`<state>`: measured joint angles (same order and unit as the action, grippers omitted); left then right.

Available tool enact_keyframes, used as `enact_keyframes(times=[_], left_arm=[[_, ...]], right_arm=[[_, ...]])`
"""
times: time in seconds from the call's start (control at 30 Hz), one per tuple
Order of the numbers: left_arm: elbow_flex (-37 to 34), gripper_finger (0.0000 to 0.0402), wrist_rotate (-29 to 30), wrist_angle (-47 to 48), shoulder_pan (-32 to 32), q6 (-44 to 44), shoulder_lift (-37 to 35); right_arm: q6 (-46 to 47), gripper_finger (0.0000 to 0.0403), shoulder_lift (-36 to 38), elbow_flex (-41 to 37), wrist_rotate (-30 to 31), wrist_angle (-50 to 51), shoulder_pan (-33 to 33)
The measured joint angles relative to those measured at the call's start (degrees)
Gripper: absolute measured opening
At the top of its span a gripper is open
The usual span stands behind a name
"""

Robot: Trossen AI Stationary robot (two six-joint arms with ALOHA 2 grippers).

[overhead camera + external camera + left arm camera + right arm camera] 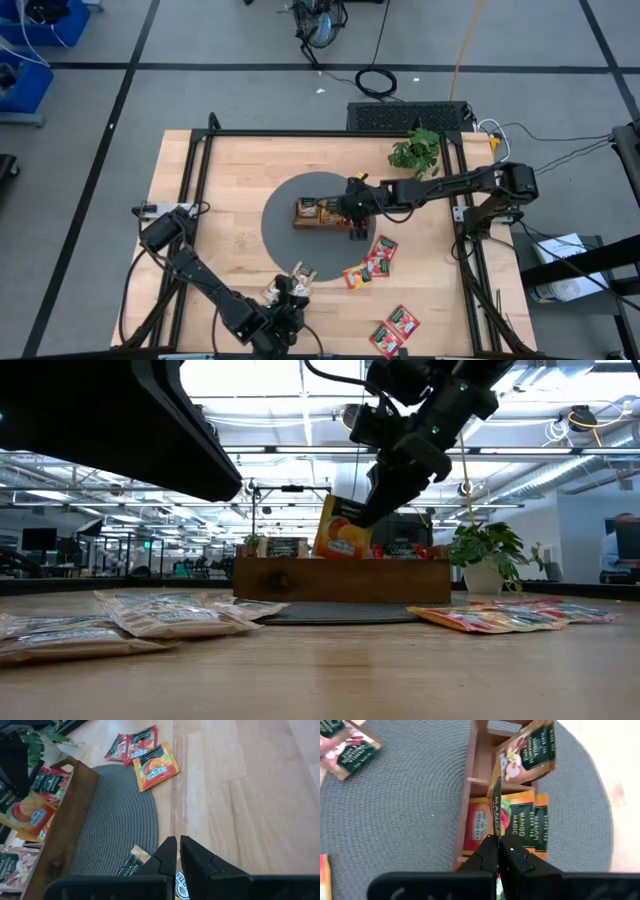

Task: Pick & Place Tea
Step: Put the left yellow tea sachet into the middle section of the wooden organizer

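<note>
The long brown wooden tray [322, 214] sits on a round grey mat [285, 225]. My right gripper [352, 207] hovers over it, shut on an orange tea sachet [342, 530]. Orange sachets [520, 820] fill the compartment below it, and a beige one [527, 752] stands in the neighbouring compartment. Beige sachets [298, 274] lie by the mat's near edge. Red and orange ones [370, 262] lie to the right, with two red ones [396, 328] nearer. My left gripper [178, 854] is shut above the beige sachets [133, 861]; I cannot tell whether it touches them. My right gripper pinches the orange sachet between its two fingers at the upper edge [360, 510], coming from above and slanting in from the table's right. The sachet hangs almost upright below the fingers [487, 855]. Its lower end dips behind the tray's near wall [340, 578].
A potted plant [418, 150] stands at the far right of the table, behind the tray. A black frame [300, 133] runs around the tabletop. Bare wood lies left of the mat and along the near edge.
</note>
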<state>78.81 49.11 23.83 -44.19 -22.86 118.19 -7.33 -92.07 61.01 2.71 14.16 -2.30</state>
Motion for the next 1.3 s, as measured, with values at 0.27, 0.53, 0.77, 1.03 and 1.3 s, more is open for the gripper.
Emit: enact_keyframes(times=[0.27, 0.53, 0.77, 1.03, 1.3], left_arm=[[0.0, 0.0031, -1.1, 0.0, 0.7, -0.3, 0.0], [0.0, 0.0031, -1.2, 0.2, 1.2, 0.4, 0.0], [-0.9, 0.0031, -3.2, 0.6, 1.4, -0.8, 0.0], [-1.4, 0.0031, -3.0, 0.9, 1.1, -1.7, -0.1], [-1.4, 0.0031, -2.8, 2.0, 1.0, -3.2, -0.1]], right_arm=[[0.8, 0.0000, -0.8, 0.0, -0.1, 0.8, -1.4], [2.2, 0.0000, -6.3, 9.7, -1.2, 10.3, -1.9], [2.6, 0.0000, -11.9, 13.2, 0.3, 16.4, -1.9], [1.2, 0.0001, -11.6, 13.3, 0.3, 13.3, -1.8], [2.7, 0.0048, -11.5, 13.3, 0.1, 13.8, -1.8]])
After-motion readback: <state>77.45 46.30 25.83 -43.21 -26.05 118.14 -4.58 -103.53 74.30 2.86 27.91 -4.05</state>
